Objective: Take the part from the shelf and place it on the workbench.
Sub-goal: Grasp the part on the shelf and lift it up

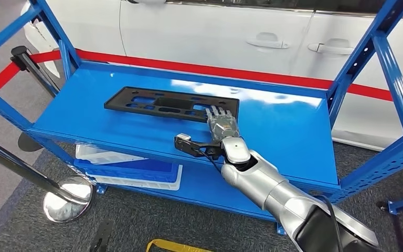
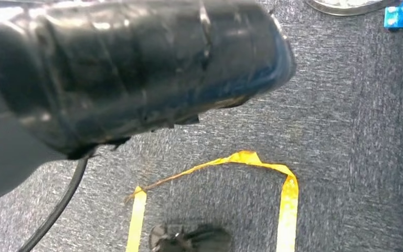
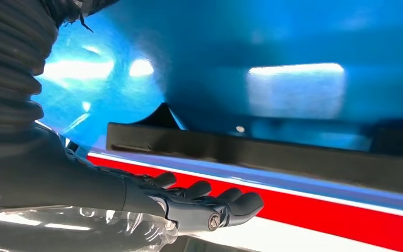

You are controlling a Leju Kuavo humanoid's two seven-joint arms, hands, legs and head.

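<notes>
**Right hand at the near edge of the part on the blue shelf**

Behind everything, a white car (image 1: 215,31) is being shown side-on, its door handles visible, with a red barrier band (image 1: 199,67) stretched across in front of it. Grey carpet (image 1: 152,220) is being seen underfoot, marked with strips of yellow tape (image 2: 288,194).

A blue shelf (image 1: 110,123) on blue uprights is being viewed from above, its glossy top deck catching reflections. On the lower deck, a blue and white tray (image 1: 131,168) is being kept. To the left, a chrome stanchion base (image 1: 67,197) is being seen on the carpet.

The part (image 1: 170,103), a flat black rectangular panel with cut-out openings, is being carried by the top deck, lying flat towards the back and middle of it.

The right arm is being extended over the front of the shelf, and the right hand (image 1: 221,126) is being held palm down at the part's near right corner. Its fingers (image 1: 216,112) are being kept straight and close together, with the tips lying over the part's edge; nothing is being gripped. In the right wrist view, the fingers (image 3: 210,202) are being shown outstretched, and the part's dark edge (image 3: 252,149) is being seen on the blue deck.

Whether the left hand's fingers are wide or narrow cannot be told from the pictures.
</notes>
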